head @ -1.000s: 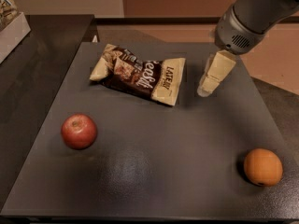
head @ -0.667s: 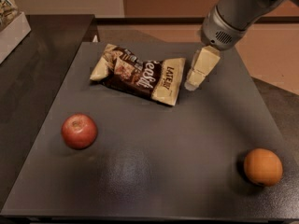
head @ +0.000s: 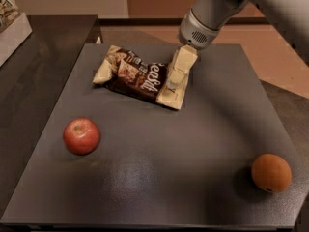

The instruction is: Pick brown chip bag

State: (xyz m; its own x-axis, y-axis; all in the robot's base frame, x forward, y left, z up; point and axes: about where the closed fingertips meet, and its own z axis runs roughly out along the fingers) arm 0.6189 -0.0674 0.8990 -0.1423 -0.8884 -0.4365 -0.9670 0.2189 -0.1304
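Note:
The brown chip bag (head: 136, 76) lies flat at the back middle of the dark grey table (head: 164, 187). It has a dark brown middle with white lettering and cream-tan ends. My gripper (head: 176, 80) hangs from the grey arm at the upper right. It points down over the bag's right cream end and hides part of it. I cannot tell whether it touches the bag.
A red apple (head: 81, 136) sits at the front left of the table. An orange (head: 271, 173) sits at the front right, near the edge. A white box (head: 13, 30) stands on the dark counter at the far left.
My gripper has moved left from beside the bag's right end to over that end. The bag, the apple and the orange have not moved.

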